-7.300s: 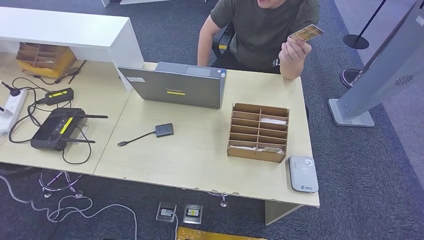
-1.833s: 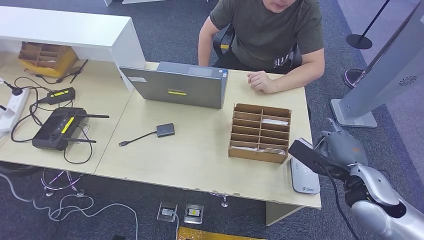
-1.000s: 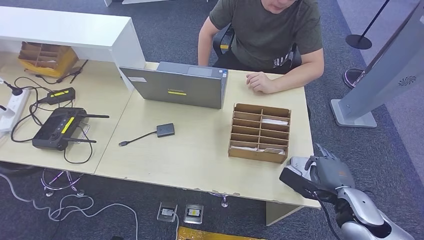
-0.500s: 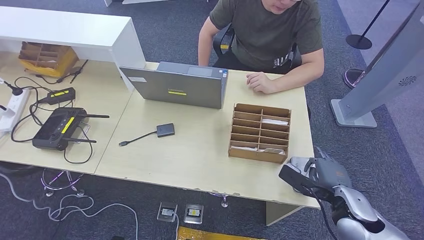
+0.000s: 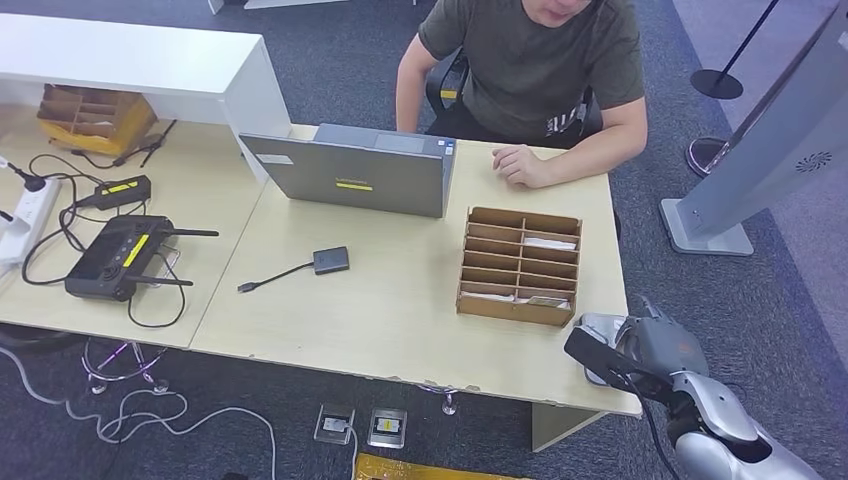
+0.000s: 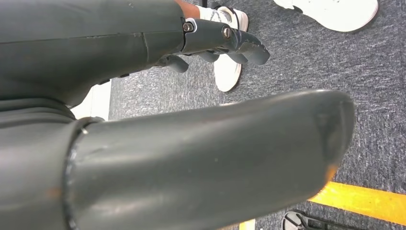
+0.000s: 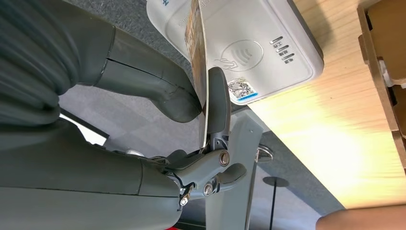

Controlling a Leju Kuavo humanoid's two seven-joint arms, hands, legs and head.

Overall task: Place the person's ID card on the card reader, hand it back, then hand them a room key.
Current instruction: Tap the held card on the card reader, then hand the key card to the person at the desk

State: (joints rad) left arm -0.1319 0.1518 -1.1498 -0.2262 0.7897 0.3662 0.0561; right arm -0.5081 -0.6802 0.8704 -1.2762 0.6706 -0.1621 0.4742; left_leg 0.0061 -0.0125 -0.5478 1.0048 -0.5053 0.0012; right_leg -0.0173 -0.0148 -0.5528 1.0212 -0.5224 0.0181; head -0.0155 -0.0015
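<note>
My right hand (image 5: 662,349) pinches the person's ID card (image 5: 597,358) between thumb and a finger, just over the white card reader (image 5: 600,325) at the table's front right corner. In the right wrist view the card (image 7: 197,52) stands nearly edge-on above the reader (image 7: 253,43), my hand (image 7: 158,93) gripping its end; whether it touches the reader I cannot tell. A wooden slotted organizer (image 5: 519,265) beside the reader holds white cards (image 5: 547,243). My left hand (image 6: 201,143) hangs over the floor, its fingers (image 6: 225,40) apart and holding nothing.
The person sits behind the table, one hand (image 5: 522,165) resting on its far edge. A grey laptop (image 5: 350,175) stands mid-table with a small adapter (image 5: 329,260) in front. A controller (image 5: 112,258) and cables lie at the left. A grey kiosk base (image 5: 705,225) stands to the right.
The card went from the person's raised hand into my right hand. My right hand came down from beside the organizer to the reader and has barely shifted in the last half second.
</note>
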